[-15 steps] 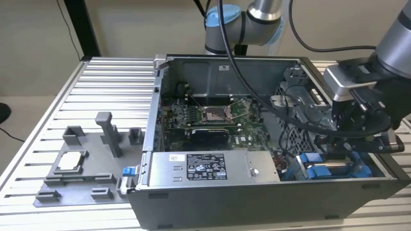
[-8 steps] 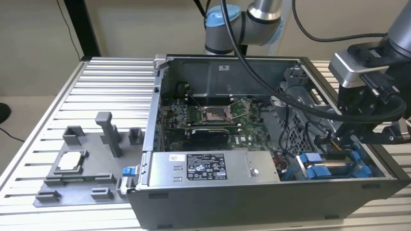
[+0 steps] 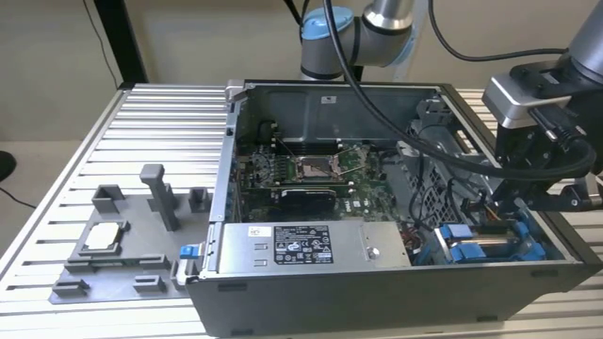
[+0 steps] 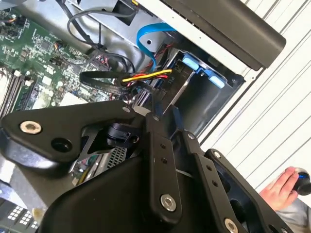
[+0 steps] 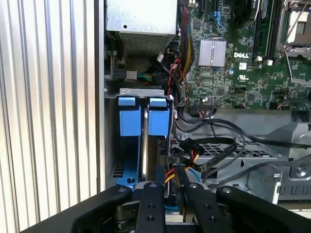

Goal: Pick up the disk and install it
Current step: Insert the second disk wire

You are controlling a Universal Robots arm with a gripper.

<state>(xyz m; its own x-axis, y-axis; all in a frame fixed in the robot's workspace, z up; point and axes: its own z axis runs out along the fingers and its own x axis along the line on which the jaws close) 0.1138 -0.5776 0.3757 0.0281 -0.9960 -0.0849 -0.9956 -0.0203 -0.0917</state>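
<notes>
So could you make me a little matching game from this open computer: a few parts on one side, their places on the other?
Things:
1. blue-framed silver metal disk
2. long grey metal box with black label
3. square silver processor socket
4. grey plastic fixture tray

Places:
A. outside the case, on the slatted table
B. mid motherboard
C. along the case's near wall
D. corner bay below the black end effector

Pairs: 1-D, 2-C, 3-B, 4-A

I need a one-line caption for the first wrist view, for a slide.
The claw hangs over the open computer case's drive bay, where the blue-framed disk stands beside the motherboard.
</notes>
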